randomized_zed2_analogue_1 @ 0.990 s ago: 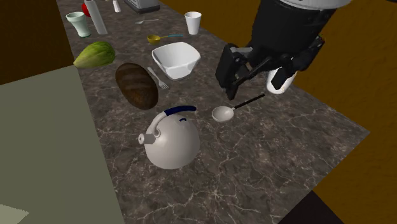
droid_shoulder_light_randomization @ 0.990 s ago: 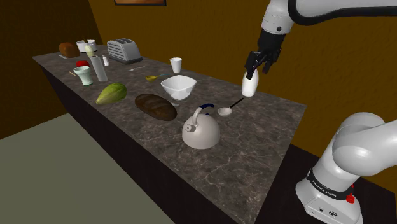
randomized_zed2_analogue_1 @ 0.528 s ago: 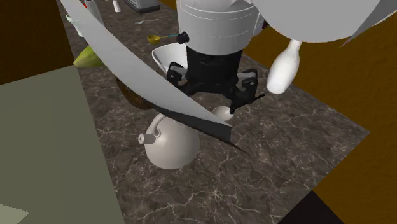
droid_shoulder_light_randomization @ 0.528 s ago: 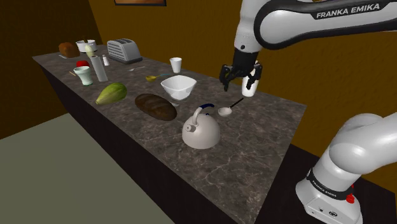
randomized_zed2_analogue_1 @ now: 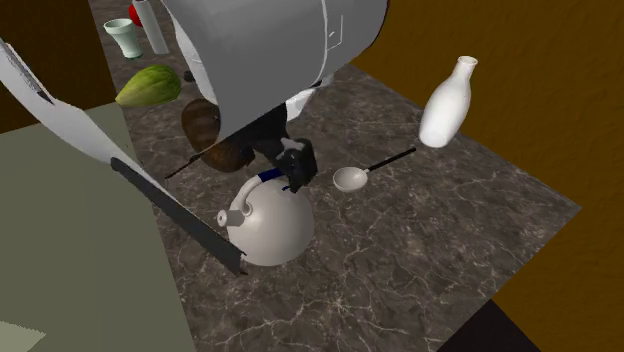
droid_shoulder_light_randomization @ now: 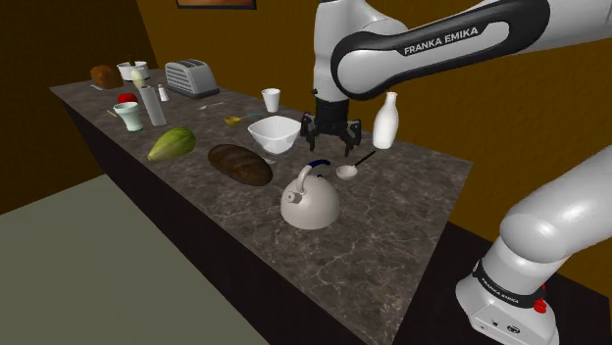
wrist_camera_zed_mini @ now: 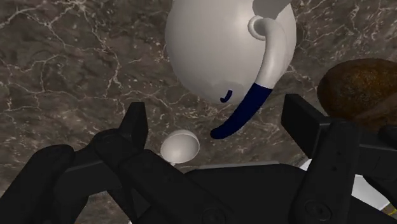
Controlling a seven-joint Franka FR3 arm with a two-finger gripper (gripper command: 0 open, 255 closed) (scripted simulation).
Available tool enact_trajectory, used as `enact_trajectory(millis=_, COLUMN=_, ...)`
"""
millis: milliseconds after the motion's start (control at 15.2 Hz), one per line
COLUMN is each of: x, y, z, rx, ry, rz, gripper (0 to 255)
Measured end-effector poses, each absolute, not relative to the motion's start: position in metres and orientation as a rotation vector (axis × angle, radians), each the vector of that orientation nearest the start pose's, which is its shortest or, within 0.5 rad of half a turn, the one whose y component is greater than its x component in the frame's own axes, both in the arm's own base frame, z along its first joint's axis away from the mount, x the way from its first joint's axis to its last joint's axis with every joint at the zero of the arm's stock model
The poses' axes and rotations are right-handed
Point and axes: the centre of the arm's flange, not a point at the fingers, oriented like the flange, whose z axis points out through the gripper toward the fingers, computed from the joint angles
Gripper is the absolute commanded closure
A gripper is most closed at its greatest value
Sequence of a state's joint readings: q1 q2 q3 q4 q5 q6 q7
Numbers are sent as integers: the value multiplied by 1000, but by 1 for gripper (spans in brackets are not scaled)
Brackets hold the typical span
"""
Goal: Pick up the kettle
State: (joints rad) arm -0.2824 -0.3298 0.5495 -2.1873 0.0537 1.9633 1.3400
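Now | kettle [droid_shoulder_light_randomization: 310, 204]: pale round body, arched handle with dark-blue grip, upright on the marbled tabletop [droid_shoulder_light_randomization: 382, 245] beside the spoon [droid_shoulder_light_randomization: 346, 172] | my gripper [droid_shoulder_light_randomization: 331, 139]: swung over from the white bottle [droid_shoulder_light_randomization: 385, 123] to just above that handle | fingers [wrist_camera_zed_mini: 135, 127] spread apart, empty | I judge descent comes next.

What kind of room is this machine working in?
Most likely a home kitchen: a dark, marble-patterned countertop carries a toaster, a white kettle with a dark blue handle, and a brown loaf of bread.
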Motion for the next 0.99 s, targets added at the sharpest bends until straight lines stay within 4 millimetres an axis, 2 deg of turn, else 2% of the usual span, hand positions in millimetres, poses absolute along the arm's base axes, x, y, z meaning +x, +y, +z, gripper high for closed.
enact_trajectory(millis=264, x=501, y=163, z=481, rx=-2484, ry=1979, rz=-174, gripper=0)
enact_trajectory(millis=396, x=518, y=164, z=469, rx=-2394, ry=2087, rz=-161, gripper=0)
enact_trajectory(millis=858, x=524, y=165, z=433, rx=-2358, ry=2127, rz=-157, gripper=0)
enact_trajectory(millis=924, x=524, y=165, z=431, rx=-2358, ry=2127, rz=-157, gripper=255)
enact_trajectory(millis=990, x=524, y=165, z=430, rx=-2358, ry=2127, rz=-157, gripper=255)
